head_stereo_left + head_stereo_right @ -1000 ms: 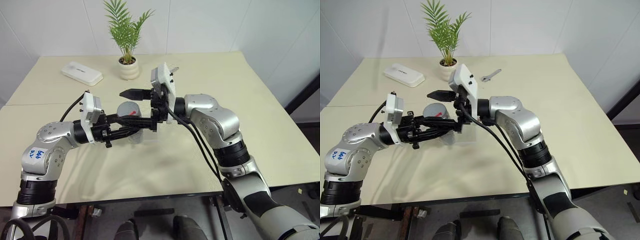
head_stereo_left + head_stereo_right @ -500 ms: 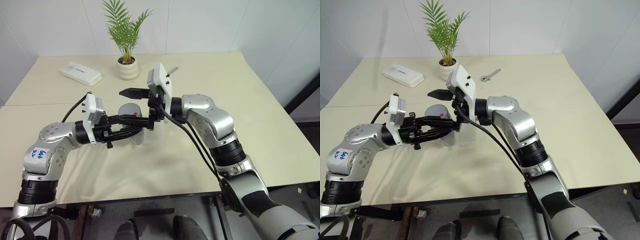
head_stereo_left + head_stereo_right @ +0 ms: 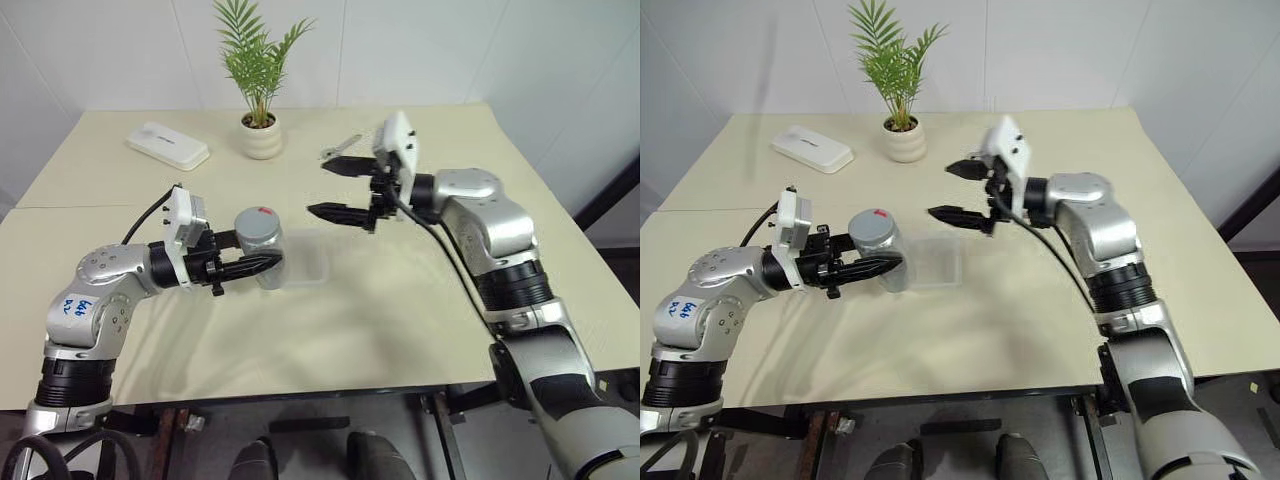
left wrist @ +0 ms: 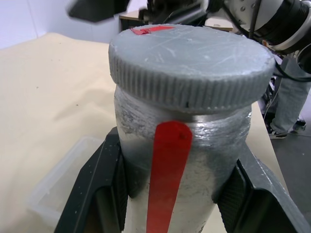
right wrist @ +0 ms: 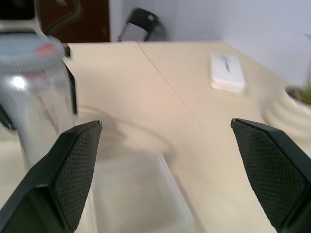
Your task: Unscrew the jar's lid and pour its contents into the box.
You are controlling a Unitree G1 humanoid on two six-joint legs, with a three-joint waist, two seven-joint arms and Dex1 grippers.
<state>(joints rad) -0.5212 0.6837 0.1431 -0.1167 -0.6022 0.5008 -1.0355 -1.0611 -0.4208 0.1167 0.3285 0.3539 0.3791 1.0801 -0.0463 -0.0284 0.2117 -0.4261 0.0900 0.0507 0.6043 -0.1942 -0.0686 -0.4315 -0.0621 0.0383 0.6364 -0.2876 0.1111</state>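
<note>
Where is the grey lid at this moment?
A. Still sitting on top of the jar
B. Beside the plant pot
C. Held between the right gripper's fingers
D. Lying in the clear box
A: the grey lid caps the jar, which the left gripper holds upright.

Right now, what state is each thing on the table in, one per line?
jar: upright, clamped in the left end effector.
lid: on the jar.
box: open on the table beside the jar, looks empty.
right end effector: open, holding nothing, apart from the jar.
wrench: lying flat near the plant pot.
</note>
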